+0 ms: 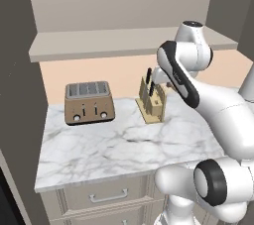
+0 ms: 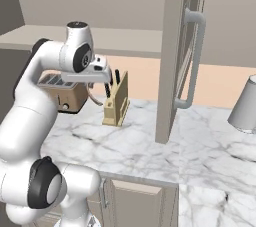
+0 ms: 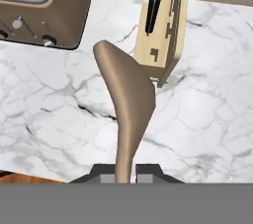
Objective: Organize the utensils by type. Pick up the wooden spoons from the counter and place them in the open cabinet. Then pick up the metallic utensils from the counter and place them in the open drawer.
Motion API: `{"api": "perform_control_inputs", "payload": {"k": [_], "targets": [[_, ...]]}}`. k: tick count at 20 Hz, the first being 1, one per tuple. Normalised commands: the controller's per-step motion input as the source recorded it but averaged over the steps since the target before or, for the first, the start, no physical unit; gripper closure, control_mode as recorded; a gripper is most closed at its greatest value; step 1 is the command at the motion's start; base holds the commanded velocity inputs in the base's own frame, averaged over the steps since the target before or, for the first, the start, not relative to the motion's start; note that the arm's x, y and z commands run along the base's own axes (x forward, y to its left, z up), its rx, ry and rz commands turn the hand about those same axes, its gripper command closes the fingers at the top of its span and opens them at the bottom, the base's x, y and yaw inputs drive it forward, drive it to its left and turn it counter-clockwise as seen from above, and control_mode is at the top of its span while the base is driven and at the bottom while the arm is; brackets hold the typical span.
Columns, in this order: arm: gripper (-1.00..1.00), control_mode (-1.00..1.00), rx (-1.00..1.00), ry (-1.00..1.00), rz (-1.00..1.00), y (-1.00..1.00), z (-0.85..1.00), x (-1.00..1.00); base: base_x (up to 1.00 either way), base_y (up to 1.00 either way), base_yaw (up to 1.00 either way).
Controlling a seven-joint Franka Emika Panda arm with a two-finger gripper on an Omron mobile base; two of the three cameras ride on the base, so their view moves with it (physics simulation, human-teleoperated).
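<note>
My gripper (image 3: 126,171) is shut on the thin handle of a tan wooden spoon (image 3: 126,90). Its curved bowl points away from the hand, above the white marble counter (image 3: 64,114). In the right base view the gripper (image 2: 96,87) hangs over the counter (image 2: 135,146) between the toaster and the knife block, with the spoon (image 2: 95,100) drooping beneath it. The open cabinet's door (image 2: 170,56) stands swung out to the right, and its inner shelf (image 1: 124,43) runs above the counter (image 1: 124,144). The metallic utensils and the open drawer are out of view.
A brown toaster (image 1: 89,101) (image 2: 62,96) and a wooden knife block (image 1: 151,104) (image 2: 116,102) (image 3: 165,25) stand at the back of the counter. A grey vessel (image 2: 245,105) sits far right. An orange-brown sliver (image 3: 27,179) shows at the hand view's lower left.
</note>
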Motion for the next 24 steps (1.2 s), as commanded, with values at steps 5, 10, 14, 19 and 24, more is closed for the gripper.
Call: {"api": "perform_control_inputs", "payload": {"k": [5,10,14,19,24], "targets": [[1.00,-1.00,0.00,-0.12,0.00,0.00,0.55,0.03,0.00,0.00,0.00],[1.00,-1.00,0.00,-0.07,0.00,0.00,0.23,0.32,0.00,0.00,0.00],[1.00,-1.00,-0.05,-0.35,0.00,0.00,0.17,0.18,0.00,0.00,0.00],[1.00,-1.00,-0.17,-0.35,0.04,-0.01,0.13,0.12,0.00,0.00,0.00],[1.00,-1.00,-0.15,-0.13,0.10,0.00,0.49,0.06,0.00,0.00,0.00]]}}
